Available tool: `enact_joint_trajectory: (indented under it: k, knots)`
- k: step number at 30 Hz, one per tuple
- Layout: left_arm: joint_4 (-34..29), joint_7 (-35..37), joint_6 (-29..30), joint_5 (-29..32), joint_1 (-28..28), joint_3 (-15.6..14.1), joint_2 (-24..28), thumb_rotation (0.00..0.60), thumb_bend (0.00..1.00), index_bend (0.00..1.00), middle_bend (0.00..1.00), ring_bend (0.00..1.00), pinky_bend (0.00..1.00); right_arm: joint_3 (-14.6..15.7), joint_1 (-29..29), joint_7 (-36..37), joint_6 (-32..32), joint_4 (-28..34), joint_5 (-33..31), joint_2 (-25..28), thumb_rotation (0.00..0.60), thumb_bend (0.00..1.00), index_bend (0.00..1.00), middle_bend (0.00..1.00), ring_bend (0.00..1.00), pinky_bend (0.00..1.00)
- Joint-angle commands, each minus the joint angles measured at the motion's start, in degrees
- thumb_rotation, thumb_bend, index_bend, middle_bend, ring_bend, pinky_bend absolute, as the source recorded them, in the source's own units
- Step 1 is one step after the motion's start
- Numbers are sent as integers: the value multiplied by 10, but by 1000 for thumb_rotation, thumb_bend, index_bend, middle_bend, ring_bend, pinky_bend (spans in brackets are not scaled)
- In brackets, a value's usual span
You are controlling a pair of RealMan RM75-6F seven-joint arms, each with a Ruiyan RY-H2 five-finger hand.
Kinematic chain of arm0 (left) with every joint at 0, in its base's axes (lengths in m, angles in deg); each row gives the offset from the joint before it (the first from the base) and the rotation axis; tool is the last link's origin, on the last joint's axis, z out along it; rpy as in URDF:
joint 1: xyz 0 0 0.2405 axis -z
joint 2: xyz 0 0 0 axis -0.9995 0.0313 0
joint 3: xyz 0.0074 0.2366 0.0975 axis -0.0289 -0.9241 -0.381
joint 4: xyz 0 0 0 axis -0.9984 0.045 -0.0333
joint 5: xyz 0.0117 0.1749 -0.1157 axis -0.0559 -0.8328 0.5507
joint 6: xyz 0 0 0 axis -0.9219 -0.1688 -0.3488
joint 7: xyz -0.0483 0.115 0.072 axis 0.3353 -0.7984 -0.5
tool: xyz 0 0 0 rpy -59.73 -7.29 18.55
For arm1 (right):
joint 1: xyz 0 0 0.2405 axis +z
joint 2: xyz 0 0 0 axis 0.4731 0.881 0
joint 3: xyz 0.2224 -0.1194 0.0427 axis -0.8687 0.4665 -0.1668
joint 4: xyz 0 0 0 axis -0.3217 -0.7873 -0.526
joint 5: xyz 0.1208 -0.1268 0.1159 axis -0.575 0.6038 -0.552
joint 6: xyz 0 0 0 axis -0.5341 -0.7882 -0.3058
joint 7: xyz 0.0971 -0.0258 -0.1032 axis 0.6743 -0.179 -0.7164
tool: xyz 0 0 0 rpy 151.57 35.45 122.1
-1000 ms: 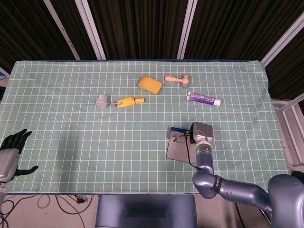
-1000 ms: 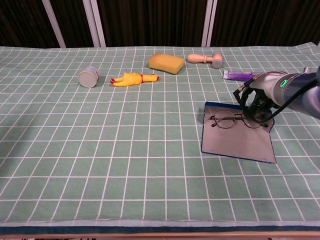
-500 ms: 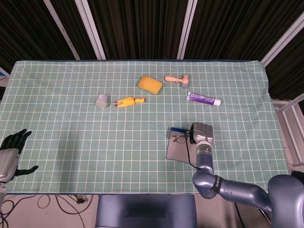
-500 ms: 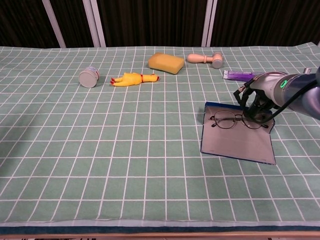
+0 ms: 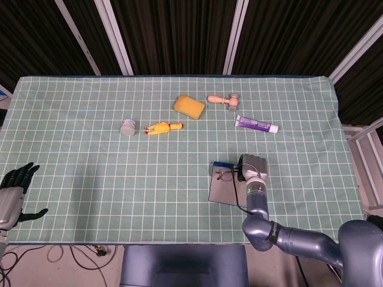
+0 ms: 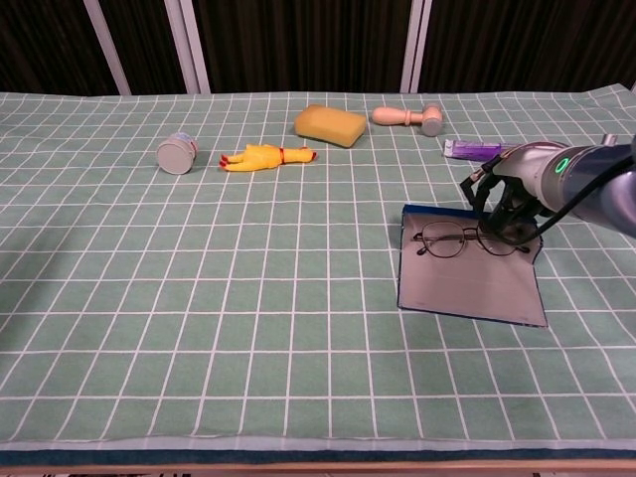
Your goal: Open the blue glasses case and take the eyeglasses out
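The blue glasses case [image 6: 467, 293] lies opened flat at the right of the table, its grey lining up. The thin-framed eyeglasses [image 6: 442, 239] rest across the case's far end. My right hand [image 6: 509, 204] hangs over the right end of the eyeglasses, its dark fingers curled down around the case's far edge. In the head view the same hand [image 5: 252, 166] covers the right part of the eyeglasses [image 5: 226, 174] on the case [image 5: 224, 190]. My left hand [image 5: 15, 191] stays off the table's near left corner, fingers spread and holding nothing.
Along the far side lie a yellow sponge [image 6: 331, 124], a wooden mallet [image 6: 407, 117] and a purple tube [image 6: 475, 149], the tube just behind my right hand. A yellow rubber chicken [image 6: 263, 157] and a small round tin [image 6: 177, 154] sit at far left.
The eyeglasses and the case have crept slightly to the left and toward me along with my right hand. My left hand has not moved.
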Motion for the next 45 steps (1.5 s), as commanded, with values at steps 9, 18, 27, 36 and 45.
enact_joint_trajectory:
  k: [9, 18, 27, 36, 45]
  knots:
    - [0, 1, 1, -1, 0, 0, 0, 600, 36, 0, 0, 0, 0, -3, -6, 42, 7, 10, 48, -4, 600, 566, 592, 895, 972, 982]
    - [0, 2, 1, -1, 0, 0, 0, 600, 36, 0, 0, 0, 0, 2, -29, 139, 8, -9, 156, -27, 600, 566, 602, 895, 971, 982]
    - [0, 2, 0, -1, 0, 0, 0, 600, 36, 0, 0, 0, 0, 7, -48, 213, 13, -35, 239, -46, 600, 567, 603, 895, 972, 981]
    - [0, 1, 1, -3, 0, -1, 0, 600, 35, 0, 0, 0, 0, 22, -66, 273, 24, -62, 317, -57, 600, 567, 602, 895, 972, 981]
    - [0, 3, 2, -4, -1, 0, 0, 600, 35, 0, 0, 0, 0, 26, -72, 279, 27, -83, 342, -70, 600, 567, 602, 895, 971, 981]
